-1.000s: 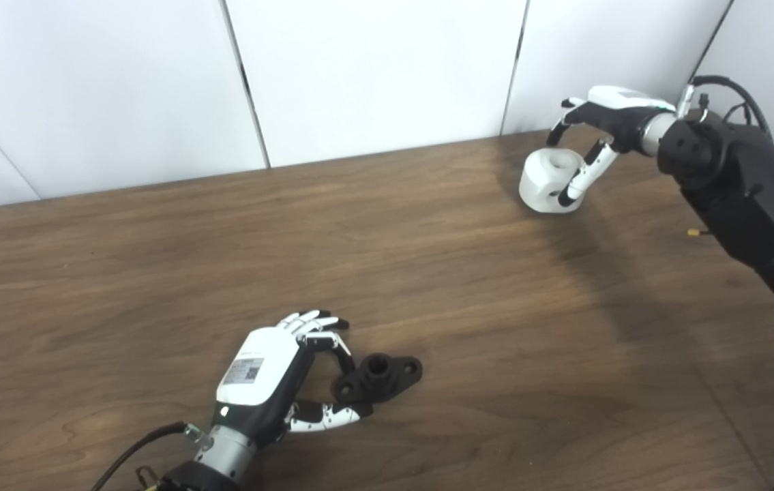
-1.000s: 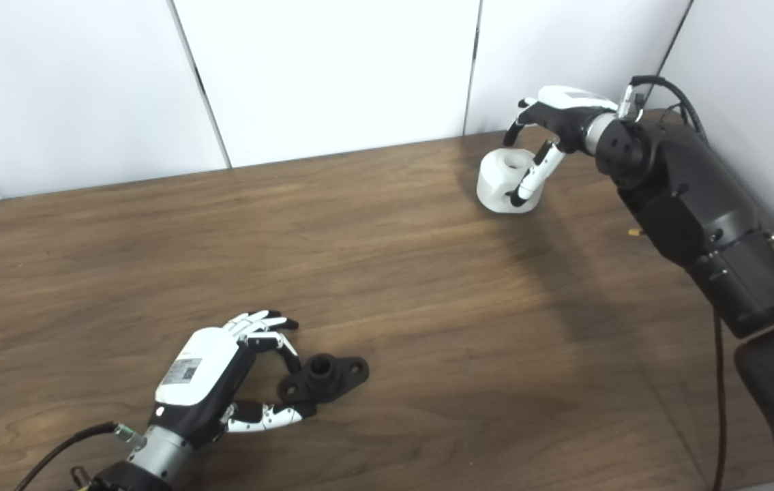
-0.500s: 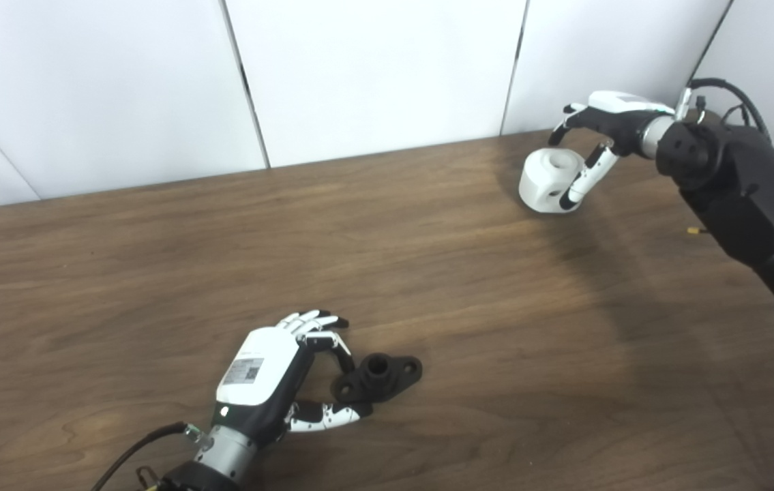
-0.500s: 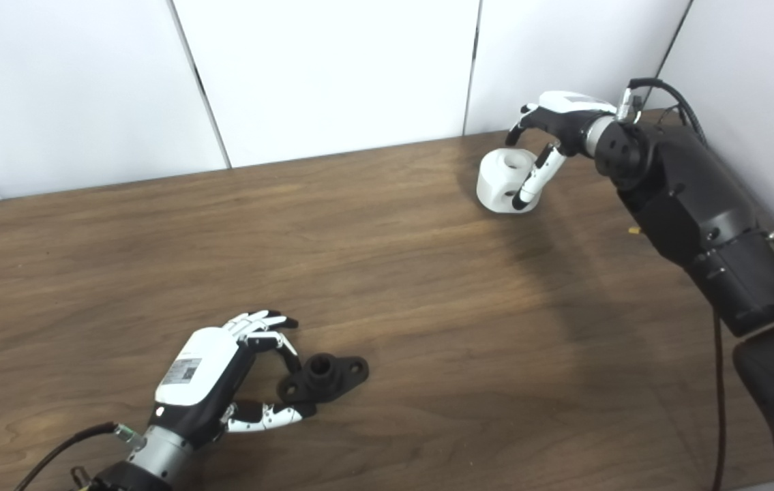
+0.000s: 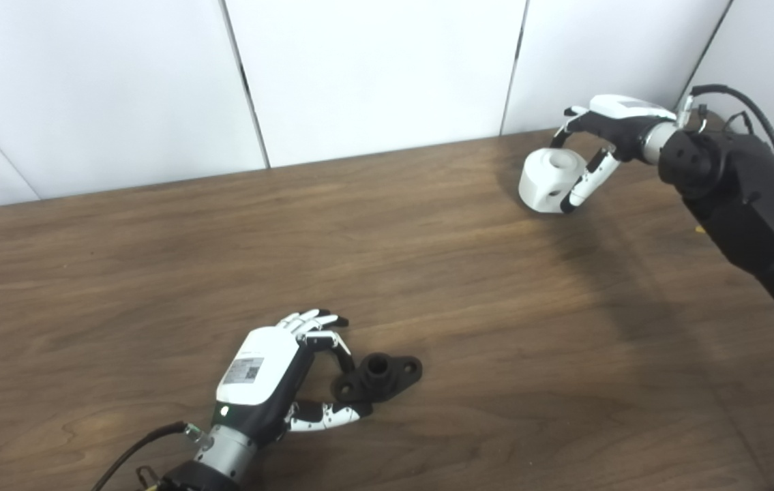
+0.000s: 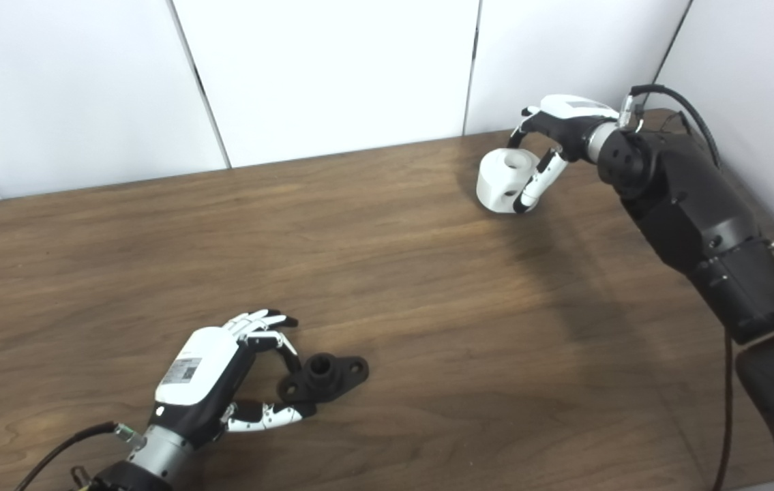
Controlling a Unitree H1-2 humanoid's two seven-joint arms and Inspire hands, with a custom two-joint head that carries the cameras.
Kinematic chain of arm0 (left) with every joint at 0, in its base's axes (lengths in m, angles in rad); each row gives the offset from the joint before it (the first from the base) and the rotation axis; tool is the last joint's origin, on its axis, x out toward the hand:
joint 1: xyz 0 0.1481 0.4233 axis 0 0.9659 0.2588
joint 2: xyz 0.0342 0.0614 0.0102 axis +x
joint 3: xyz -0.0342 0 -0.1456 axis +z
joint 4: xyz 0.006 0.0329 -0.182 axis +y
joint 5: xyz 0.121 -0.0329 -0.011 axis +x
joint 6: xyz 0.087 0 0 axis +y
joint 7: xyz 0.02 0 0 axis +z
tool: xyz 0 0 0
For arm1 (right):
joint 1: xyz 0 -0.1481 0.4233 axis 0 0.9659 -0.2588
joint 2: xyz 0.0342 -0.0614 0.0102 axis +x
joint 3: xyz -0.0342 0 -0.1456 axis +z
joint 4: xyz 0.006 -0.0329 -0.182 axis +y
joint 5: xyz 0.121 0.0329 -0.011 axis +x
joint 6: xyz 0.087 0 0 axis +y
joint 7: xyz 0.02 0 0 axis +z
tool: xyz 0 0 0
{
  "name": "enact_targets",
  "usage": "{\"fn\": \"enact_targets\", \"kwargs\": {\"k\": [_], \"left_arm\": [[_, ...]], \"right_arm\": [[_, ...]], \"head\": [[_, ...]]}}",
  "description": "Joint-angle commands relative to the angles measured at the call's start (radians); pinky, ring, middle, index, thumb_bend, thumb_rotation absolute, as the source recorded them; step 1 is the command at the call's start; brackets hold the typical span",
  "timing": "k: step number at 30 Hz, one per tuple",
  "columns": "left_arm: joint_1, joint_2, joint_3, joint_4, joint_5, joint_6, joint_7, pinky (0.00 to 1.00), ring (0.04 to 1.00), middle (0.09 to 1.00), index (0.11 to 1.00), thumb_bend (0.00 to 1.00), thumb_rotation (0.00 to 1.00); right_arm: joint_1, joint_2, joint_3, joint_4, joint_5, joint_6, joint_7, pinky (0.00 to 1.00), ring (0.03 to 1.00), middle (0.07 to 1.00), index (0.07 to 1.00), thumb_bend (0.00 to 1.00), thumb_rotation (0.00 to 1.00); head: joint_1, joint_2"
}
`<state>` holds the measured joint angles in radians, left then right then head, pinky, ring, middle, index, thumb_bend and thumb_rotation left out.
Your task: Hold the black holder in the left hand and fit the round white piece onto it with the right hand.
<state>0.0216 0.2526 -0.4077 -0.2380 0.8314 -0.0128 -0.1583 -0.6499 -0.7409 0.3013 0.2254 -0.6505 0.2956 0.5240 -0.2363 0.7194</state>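
The black holder point(image 5: 380, 376) lies flat on the wooden table point(image 5: 468, 293) at the near left, its round socket facing up. My left hand point(image 5: 277, 372) rests beside it and pinches its left end between one finger and the thumb; the other fingers stay stretched out. The round white piece point(image 5: 549, 181), with a hole on top, stands on the table at the far right. My right hand point(image 5: 598, 136) is open around it, fingers point(image 5: 558, 138) curled over its back and thumb point(image 5: 583, 184) against its front right side.
White wall panels point(image 5: 373, 75) rise right behind the table's far edge, close to the white piece. My right forearm point(image 5: 741, 198) and its cable run along the table's right side. Bare wood lies between the two hands.
My right hand has sunk a little around the white piece, still open. The left hand and the black holder have not moved.
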Motion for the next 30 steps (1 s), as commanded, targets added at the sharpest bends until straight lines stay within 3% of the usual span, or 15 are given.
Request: {"fn": "enact_targets", "kwargs": {"k": [1,9,19,30], "left_arm": [[0.017,0.009,-0.007,0.017,0.029,0.035,-0.039,0.88,0.888,0.828,0.489,0.51,0.05],[0.018,0.009,-0.005,0.008,0.032,0.039,-0.045,0.88,0.888,0.829,0.489,0.51,0.05],[0.020,0.006,-0.003,0.008,0.023,0.040,-0.049,0.88,0.892,0.832,0.489,0.51,0.05],[0.022,0.002,-0.001,-0.008,0.022,0.053,-0.063,0.88,0.892,0.833,0.489,0.51,0.05]], "right_arm": [[-0.036,-0.022,-0.023,-0.009,0.000,-0.032,-0.028,0.96,1.000,0.980,0.705,1.00,0.27],[-0.034,-0.026,-0.018,0.001,-0.015,-0.056,-0.042,0.95,1.000,0.958,0.721,1.00,0.29],[-0.032,-0.020,-0.023,0.002,-0.015,-0.060,-0.058,0.94,1.000,0.921,0.642,0.98,0.33],[-0.009,-0.013,-0.029,0.013,-0.012,-0.078,-0.102,0.92,1.000,0.904,0.631,0.96,0.32]], "head": [[0.001,0.001],[0.003,0.009],[0.006,0.010],[0.009,0.018]]}}
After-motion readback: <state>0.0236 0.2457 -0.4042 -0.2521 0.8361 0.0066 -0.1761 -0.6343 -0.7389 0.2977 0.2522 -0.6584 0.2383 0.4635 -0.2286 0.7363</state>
